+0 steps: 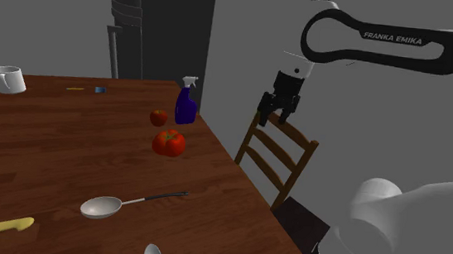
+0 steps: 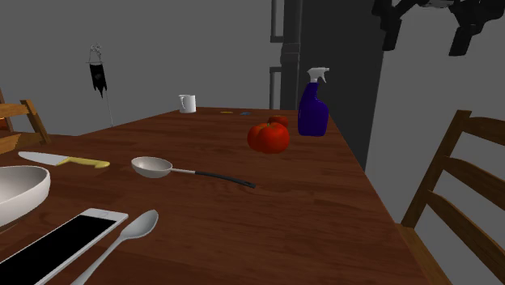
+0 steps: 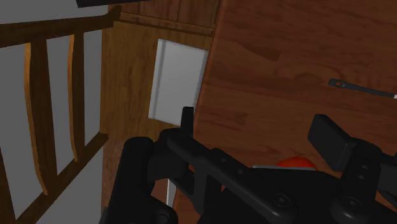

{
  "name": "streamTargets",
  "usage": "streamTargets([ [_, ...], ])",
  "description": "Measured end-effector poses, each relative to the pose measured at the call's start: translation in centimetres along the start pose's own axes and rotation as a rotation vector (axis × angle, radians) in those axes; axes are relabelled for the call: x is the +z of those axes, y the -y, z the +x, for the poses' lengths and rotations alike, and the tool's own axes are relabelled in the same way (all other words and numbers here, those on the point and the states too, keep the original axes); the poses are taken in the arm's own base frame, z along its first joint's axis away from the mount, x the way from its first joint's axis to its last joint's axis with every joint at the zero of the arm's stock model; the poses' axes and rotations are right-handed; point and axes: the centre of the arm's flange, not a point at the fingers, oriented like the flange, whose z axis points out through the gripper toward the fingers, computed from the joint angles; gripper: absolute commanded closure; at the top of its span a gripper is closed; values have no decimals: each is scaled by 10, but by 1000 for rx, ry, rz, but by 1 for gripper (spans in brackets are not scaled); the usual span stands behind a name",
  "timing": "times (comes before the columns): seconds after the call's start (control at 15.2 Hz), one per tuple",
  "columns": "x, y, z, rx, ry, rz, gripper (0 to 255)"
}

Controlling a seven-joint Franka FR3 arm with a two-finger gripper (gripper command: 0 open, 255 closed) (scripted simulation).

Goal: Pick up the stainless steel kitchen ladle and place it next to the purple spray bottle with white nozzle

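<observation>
**Above the chair, off the counter's edge: jaws wide, ladle untouched**

Over at the shoulder view's right, the white arm [image 1: 381,39] stretches level across the top. Its wrist bends so the hand points straight down over the wooden chair [image 1: 277,155], just off the counter [image 1: 48,149]. The jaws stand apart, nothing between them, and hang high. Down on the counter, the ladle [image 1: 132,202] lies flat near the front edge, bowl up, with its dark handle running toward the arm's side. The purple spray bottle [image 1: 187,102] stands upright at the far corner, well apart from the ladle. Two tomatoes [image 1: 169,142] sit between them.
</observation>
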Motion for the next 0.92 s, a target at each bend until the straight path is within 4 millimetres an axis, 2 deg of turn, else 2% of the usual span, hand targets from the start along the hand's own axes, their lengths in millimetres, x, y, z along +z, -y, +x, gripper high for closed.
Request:
streamTargets([
  [0.13,3,5,4,-19,0,-2,0],
  [0.33,15,26,27,-123,-2,-12,0],
  [0.73,55,87,64,-367,-7,-36,0],
  [0.92,69,120,75,-490,-11,-48,0],
])
